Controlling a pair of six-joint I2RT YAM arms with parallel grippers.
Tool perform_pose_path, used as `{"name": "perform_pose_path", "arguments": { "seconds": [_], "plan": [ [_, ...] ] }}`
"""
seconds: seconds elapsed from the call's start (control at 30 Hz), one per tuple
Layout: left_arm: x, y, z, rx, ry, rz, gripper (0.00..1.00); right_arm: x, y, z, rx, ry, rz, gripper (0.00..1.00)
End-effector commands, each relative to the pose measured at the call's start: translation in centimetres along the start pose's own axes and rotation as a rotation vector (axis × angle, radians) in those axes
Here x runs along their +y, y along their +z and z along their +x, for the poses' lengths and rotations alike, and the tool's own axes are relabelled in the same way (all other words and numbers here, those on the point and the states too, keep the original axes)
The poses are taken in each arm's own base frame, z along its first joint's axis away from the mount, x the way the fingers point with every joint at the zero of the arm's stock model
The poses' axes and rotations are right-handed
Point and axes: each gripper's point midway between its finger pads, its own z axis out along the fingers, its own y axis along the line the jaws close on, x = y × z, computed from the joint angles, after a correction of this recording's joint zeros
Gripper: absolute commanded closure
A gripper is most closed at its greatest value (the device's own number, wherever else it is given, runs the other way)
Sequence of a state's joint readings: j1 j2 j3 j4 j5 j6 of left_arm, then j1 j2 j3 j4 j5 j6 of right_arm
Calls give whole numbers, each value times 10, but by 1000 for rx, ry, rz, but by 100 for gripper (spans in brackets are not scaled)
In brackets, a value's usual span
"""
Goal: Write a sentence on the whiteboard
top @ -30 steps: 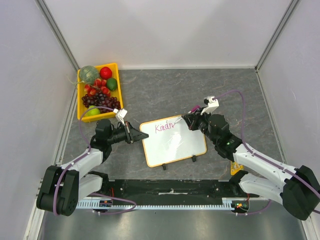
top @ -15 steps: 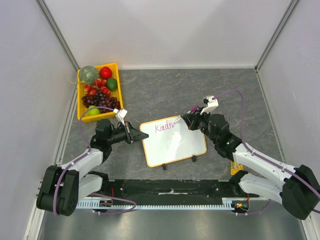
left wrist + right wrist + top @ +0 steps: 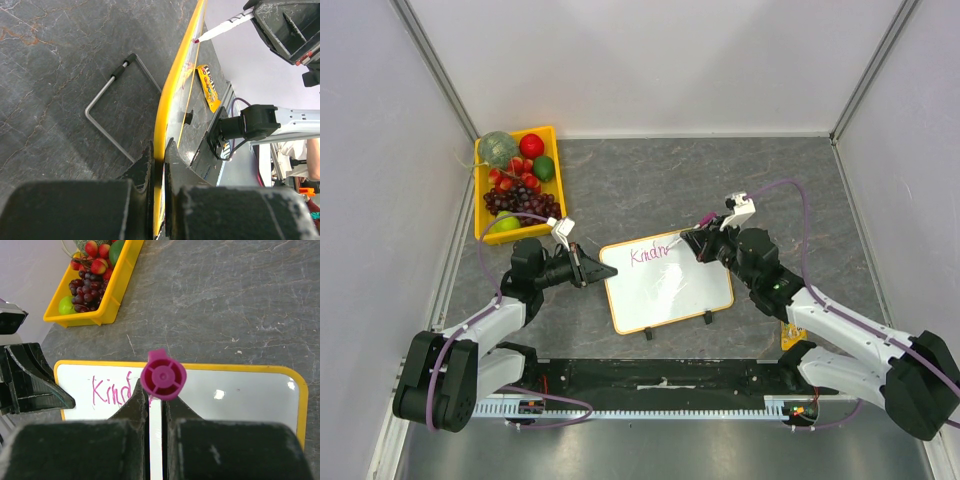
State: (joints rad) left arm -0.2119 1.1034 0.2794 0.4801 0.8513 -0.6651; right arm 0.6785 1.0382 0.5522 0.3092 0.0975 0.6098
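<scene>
Top view with both wrist views. We see the whiteboard [image 3: 668, 282] propped up at a slant on the grey table [image 3: 740, 180], near its middle between the two arms and turned slightly, so that its right end sits farther than its left. Two black clips [image 3: 648, 335] mark its near long edge. The left pincer [image 3: 159, 155] is closed narrowly on the board's left edge – in the left wrist view the orange-tan frame runs straight between the two fingers. The right pincer [image 3: 155, 396] is clamped on a pink marker [image 3: 163, 375], whose round magenta cap faces the right wrist camera. The marker's tip meets the board's face just right of the last written letter. Of the sentence [image 3: 648, 253] we read only the pink letters "Kindn", set along the far edge on the left half of the board. A yellow tray [image 3: 479, 205] of fruit [image 3: 520, 185] stands at the far left of the table, well apart from the board.
</scene>
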Motion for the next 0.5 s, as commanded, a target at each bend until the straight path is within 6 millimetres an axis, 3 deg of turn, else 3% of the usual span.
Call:
{"name": "perform_pose_path", "arguments": {
  "seconds": [0.0,0.47],
  "plan": [
    [30,-2,16,22,2,-117,98,-4,-6,6,23,-19,5,100],
    [29,-2,15,20,4,-114,98,-9,-13,9,27,-22,21,100]
  ]
}}
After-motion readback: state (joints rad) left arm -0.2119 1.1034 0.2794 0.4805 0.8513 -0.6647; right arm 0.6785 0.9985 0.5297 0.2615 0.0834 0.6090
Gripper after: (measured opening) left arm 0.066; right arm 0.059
